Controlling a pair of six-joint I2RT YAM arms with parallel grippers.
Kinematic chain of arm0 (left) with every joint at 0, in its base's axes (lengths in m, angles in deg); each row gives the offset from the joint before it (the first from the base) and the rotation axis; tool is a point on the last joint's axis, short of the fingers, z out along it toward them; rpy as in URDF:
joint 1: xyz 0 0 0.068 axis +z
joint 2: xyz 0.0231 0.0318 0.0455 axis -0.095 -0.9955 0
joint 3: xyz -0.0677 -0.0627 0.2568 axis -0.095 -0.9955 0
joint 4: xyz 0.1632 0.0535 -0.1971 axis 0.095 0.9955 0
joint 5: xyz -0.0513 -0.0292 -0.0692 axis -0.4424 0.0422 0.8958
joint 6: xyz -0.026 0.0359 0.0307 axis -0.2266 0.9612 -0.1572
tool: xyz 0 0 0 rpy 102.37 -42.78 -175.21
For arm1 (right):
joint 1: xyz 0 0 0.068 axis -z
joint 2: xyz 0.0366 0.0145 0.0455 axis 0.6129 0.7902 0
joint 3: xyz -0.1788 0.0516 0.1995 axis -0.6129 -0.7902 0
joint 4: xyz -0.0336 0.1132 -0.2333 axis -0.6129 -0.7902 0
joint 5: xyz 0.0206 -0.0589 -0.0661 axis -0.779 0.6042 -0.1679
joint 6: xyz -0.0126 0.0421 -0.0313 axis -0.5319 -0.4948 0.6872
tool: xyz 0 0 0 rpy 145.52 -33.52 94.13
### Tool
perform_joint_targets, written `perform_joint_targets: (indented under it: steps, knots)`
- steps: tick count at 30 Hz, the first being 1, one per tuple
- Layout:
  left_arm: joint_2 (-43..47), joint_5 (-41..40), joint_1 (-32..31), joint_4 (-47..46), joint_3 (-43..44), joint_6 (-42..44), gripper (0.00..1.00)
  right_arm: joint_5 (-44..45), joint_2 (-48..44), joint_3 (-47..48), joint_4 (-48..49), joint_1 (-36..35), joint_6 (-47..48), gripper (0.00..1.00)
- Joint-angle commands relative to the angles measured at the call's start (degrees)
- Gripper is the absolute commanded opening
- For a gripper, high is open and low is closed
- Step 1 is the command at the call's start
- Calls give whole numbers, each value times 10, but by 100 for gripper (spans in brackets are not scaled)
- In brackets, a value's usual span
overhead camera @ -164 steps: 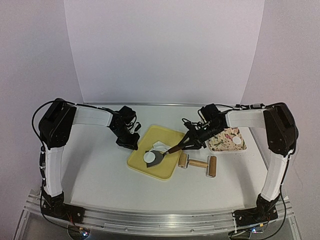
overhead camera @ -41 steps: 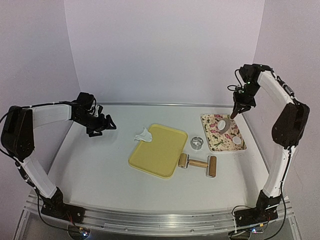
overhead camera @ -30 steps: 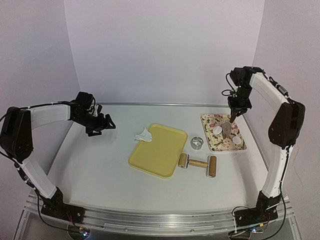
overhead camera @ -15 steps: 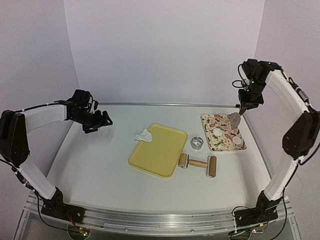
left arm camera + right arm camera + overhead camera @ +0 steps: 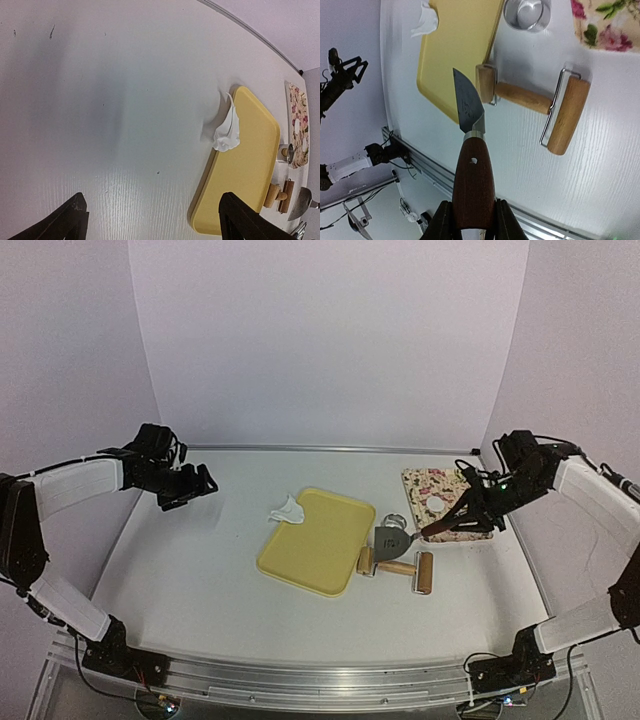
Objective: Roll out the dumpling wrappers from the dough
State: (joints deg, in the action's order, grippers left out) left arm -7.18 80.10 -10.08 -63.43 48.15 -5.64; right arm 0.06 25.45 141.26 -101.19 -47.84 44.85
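Desk [image 5: 200, 580] white, all items in its middle and on its right. Left arm [image 5: 80, 485] stretched over the far left side. Left gripper [image 5: 152, 210] spread wide, nothing between its fingers, well apart from every item. Right arm [image 5: 590, 490] bent low along the right side. Right gripper [image 5: 472, 220] clamped on the wooden handle of a spatula [image 5: 471, 170], metal blade pointing toward the tray.

Yellow tray [image 5: 315, 545] mid-desk, set at an angle. Floral plate [image 5: 418, 485] to its right, toward the far right; the right gripper covers part of its near end in the top view. Roller [image 5: 398, 567], wooden with two heads, lies on the desk just beside the tray's near right corner.

Spatula blade sits between tray and plate, over the roller's small head and the tray's edge in the wrist view; contact with anything cannot be told. Ring cutter [image 5: 527, 28], shiny, on the desk between tray and plate, just beyond the blade. Dough scrap [image 5: 227, 132], white and crumpled, at the tray's far left corner against its rim.

Two wrappers [image 5: 437, 503], small white discs, lie flat on the floral plate.
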Motion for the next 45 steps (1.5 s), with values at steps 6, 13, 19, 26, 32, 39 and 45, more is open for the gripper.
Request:
perform_joint_targets:
  steps: [6, 13, 19, 26, 32, 39, 45]
  knots:
    - [24, 1, 3, -5, -6, 0, 91, -50, -11, -86, 11, -56, 34, 0]
    - [27, -5, 3, 3, -10, 5, 91, -4, 18, -124, 13, -66, 49, 4]
    - [20, -4, 3, -3, -12, 4, 91, 23, 43, -126, 22, -68, 63, 13]
    - [14, -7, 3, -14, -19, 3, 91, 91, 43, -106, 24, -68, 43, 54]
    - [9, -8, 3, -23, -22, 3, 91, 135, 38, -88, 27, -68, 26, 67]
    - [-2, -11, 6, -27, -19, 1, 92, 269, 23, -35, -5, -68, 0, 79]
    - [-4, -16, 20, -35, -23, -13, 96, 366, 61, 21, -16, -67, 6, 90]
